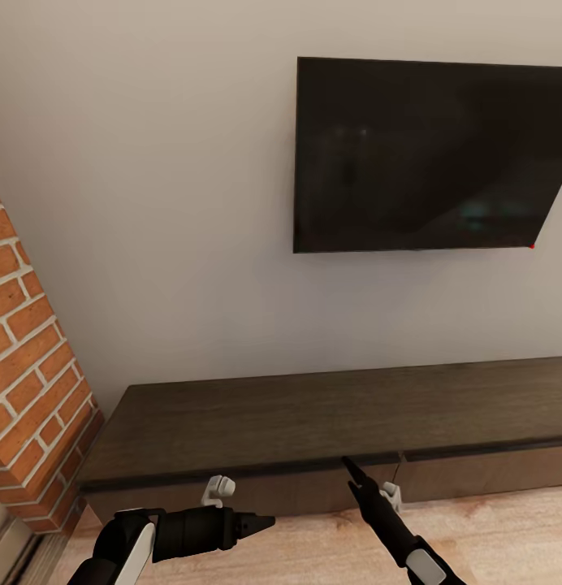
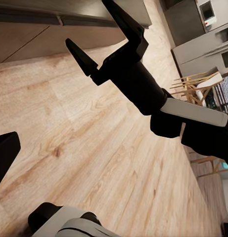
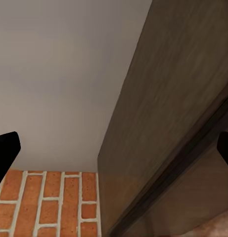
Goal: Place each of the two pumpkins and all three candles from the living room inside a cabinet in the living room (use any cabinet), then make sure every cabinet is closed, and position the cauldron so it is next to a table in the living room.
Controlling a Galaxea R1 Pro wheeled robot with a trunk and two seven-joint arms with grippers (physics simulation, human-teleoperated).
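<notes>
The cabinet is a long low dark brown unit against the pale wall, and its flat drawer fronts sit flush. My right gripper is open and points at the cabinet's front edge near the middle. In the right wrist view the cabinet's top edge lies between its spread fingers. The left wrist view shows the right gripper open in front of a drawer front. My left gripper hovers low over the floor, pointing right, open and holding nothing. The pumpkins, candles, cauldron and table are out of view.
A black TV hangs on the wall above the cabinet. A brick wall juts out at the cabinet's left end. Light wooden floor runs in front. Wooden chairs and grey kitchen units stand far off.
</notes>
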